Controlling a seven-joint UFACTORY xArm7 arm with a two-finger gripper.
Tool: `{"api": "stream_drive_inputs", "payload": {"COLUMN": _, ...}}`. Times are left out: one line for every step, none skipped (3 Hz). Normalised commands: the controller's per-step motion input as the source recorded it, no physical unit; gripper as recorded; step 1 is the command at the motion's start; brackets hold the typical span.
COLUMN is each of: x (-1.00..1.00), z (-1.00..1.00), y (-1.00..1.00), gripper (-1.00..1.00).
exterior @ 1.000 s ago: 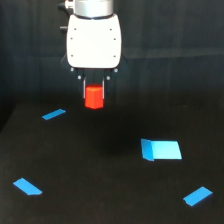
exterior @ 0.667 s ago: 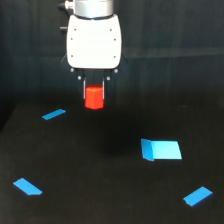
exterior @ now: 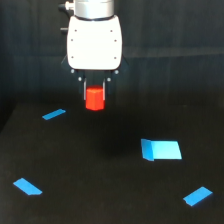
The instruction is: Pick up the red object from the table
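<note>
- The end effector (exterior: 94, 96) hangs from its white housing (exterior: 94, 42) high in the exterior view, fingers pointing straight down.
- It is clamped on the red object (exterior: 94, 98), which sits between the two dark fingers with its lower half poking out below them.
- The red object looks clear of the counter (exterior: 110, 200): dark space shows beneath it, though the black surface makes the gap hard to judge.
- So the pick looks done, by my read: grasp made, block lifted, nothing red left on the counter.
- What remains, at most, is holding it steady or carrying it off.
- Four flat blue pieces lie untouched on the counter: a thin strip (exterior: 53, 114) near the block on the view's left, a wide piece (exterior: 161, 149) on the right, one (exterior: 27, 186) at lower left, one (exterior: 197, 195) at lower right.
- None of them is close enough to bother the grip.
</note>
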Motion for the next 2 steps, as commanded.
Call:
{"api": "stream_drive_inputs", "payload": {"x": 0.04, "z": 0.01, "y": 0.02, "gripper": -0.93}}
{"api": "stream_drive_inputs", "payload": {"x": -0.03, "z": 0.00, "y": -0.07, "gripper": -0.97}}
